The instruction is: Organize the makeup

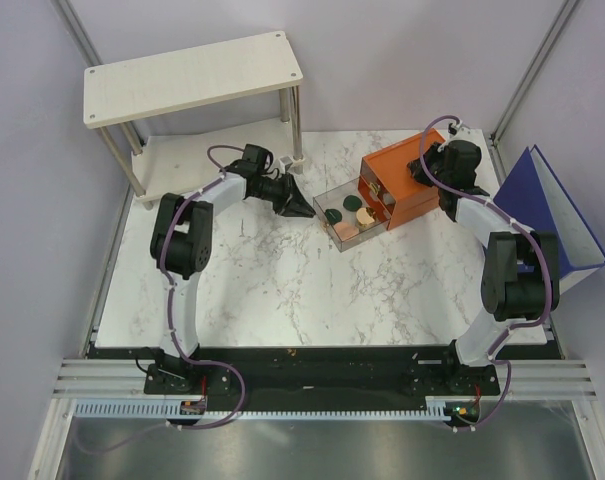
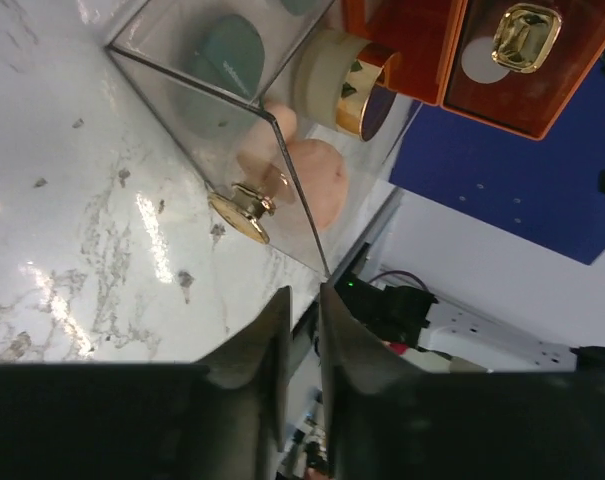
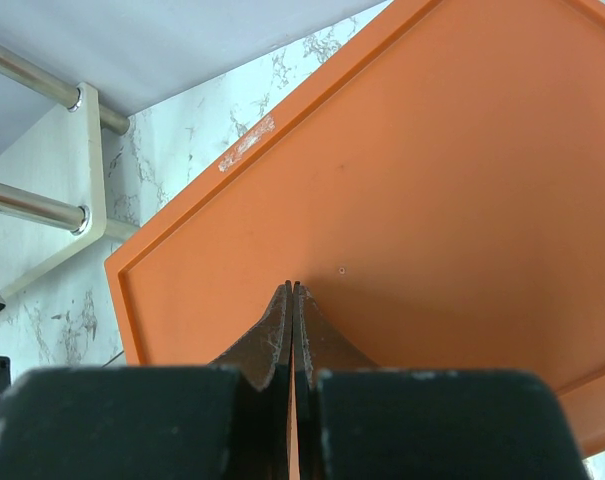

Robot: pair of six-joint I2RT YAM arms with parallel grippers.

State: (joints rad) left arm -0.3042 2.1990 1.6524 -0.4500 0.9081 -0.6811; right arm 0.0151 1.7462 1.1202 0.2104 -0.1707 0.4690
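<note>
A clear drawer (image 1: pixel 334 237) stands pulled out of the orange drawer box (image 1: pixel 407 165). It holds two dark green discs (image 1: pixel 350 204), a peach-pink disc (image 1: pixel 346 231) and other small pieces. The left wrist view shows a green disc (image 2: pixel 228 55), the gold-rimmed jar (image 2: pixel 348 86) and peach-pink discs (image 2: pixel 318 182) behind the drawer's gold knob (image 2: pixel 239 214). My left gripper (image 1: pixel 304 208) (image 2: pixel 303 300) is empty with its jaws almost together, a short way in front of the knob. My right gripper (image 1: pixel 445 203) (image 3: pixel 294 286) is shut and empty, over the box's top (image 3: pixel 432 180). No tubes show.
A white two-tier shelf (image 1: pixel 192 75) stands at the back left. A blue folder (image 1: pixel 554 205) leans at the right edge beside the box. The box's other drawer front carries a gold knob (image 2: pixel 526 36).
</note>
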